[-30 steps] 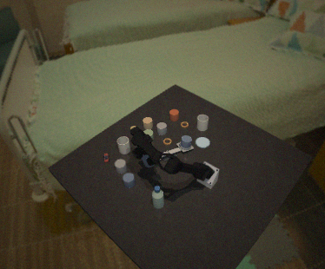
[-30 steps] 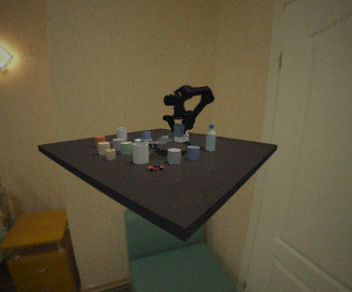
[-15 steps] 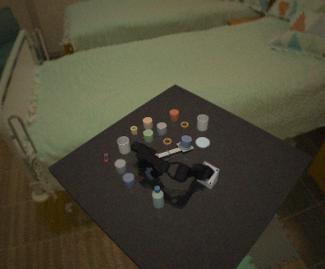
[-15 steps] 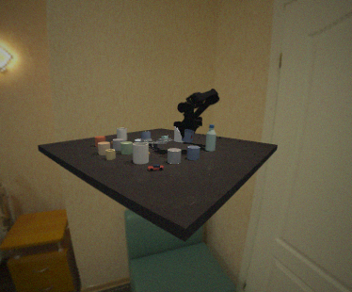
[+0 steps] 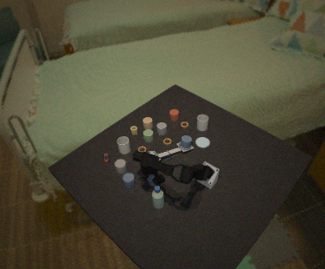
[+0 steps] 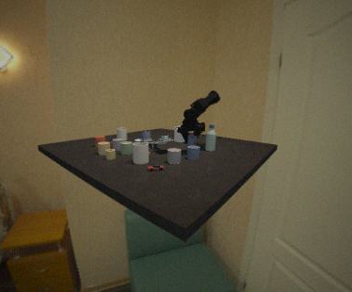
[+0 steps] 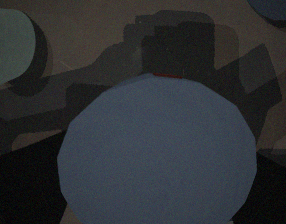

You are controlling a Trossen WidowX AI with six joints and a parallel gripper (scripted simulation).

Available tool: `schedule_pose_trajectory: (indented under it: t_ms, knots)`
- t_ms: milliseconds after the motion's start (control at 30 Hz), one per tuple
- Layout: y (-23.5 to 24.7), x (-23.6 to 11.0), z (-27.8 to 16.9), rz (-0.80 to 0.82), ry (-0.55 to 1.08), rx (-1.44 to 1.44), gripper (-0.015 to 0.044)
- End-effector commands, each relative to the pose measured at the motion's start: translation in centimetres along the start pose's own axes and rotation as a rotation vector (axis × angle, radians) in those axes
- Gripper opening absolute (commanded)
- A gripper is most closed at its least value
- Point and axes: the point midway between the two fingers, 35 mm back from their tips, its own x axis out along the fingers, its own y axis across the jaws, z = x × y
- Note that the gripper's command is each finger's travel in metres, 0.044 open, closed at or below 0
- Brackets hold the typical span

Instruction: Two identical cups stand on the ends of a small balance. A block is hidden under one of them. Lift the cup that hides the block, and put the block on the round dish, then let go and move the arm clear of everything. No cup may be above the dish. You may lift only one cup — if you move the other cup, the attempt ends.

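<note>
The blue cylindrical cup (image 5: 151,180) (image 6: 192,140) (image 7: 159,155) between my fingers looks smooth and matt, like plastic. My black jointed arm (image 5: 166,168) (image 6: 195,112) seems dull. Beneath me, the dark square tabletop (image 5: 244,173) (image 6: 189,193) (image 7: 89,25) looks matt and faintly grainy; the mint-green bedspread (image 5: 114,74) looks like cloth.
</note>
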Motion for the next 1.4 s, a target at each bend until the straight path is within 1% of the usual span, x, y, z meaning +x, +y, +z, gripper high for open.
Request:
schedule_pose_trajectory:
  t_ms: [0, 200, 567, 600, 1067, 1133, 1233, 1267, 1367]
  knots:
    - [0.1, 1.3, -0.1, -0.003, 0.001, 0.007, 0.0]
    - [0.1, 1.7, -0.1, -0.003, 0.001, 0.007, 0.0]
    - [0.1, 3.4, -0.1, -0.003, 0.0, 0.007, 0.0]
    - [0.2, 2.9, 0.0, 0.0, -0.003, -0.002, 0.0026]
    - [0.2, 2.9, 0.0, 0.0, -0.003, -0.002, 0.0394]
    - [0.1, 2.0, 0.0, -0.001, -0.001, 0.0, 0.044]
    - [0.0, -1.6, -0.1, -0.003, 0.004, 0.005, 0.044]
    - [0.1, -2.3, -0.1, -0.003, 0.004, 0.007, 0.044]
    - [0.1, -2.5, -0.2, -0.003, 0.003, 0.007, 0.044]
